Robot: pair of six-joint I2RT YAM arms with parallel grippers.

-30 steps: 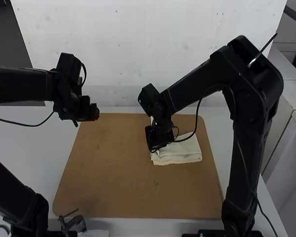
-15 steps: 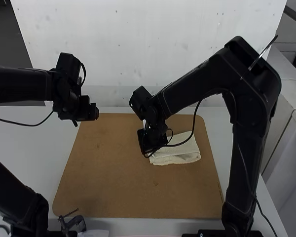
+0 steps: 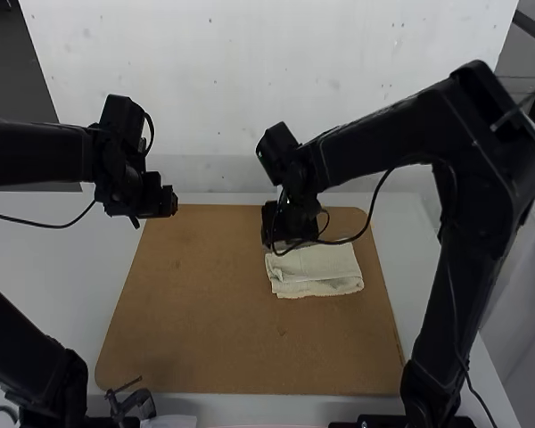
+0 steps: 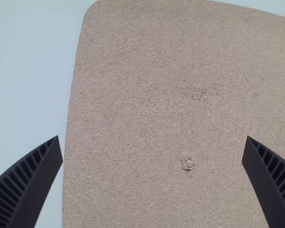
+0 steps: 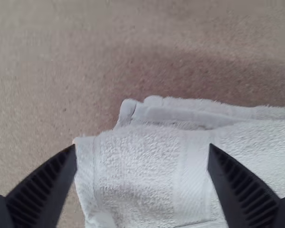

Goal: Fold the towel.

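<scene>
Towel (image 3: 316,267) lies folded in layers on the board (image 3: 214,330), its left end newly bared as the open right gripper (image 5: 142,152), apparently empty, has shifted towards its far edge, so tidying or another fold looks possible, the open left gripper (image 4: 153,137) hanging well left of the towel.

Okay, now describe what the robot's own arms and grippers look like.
Both arms are black, with thick, blocky segments and thin black cables looping along them. The left gripper and right gripper each have two dark, tapered fingers with ridges running across their inner faces.
</scene>
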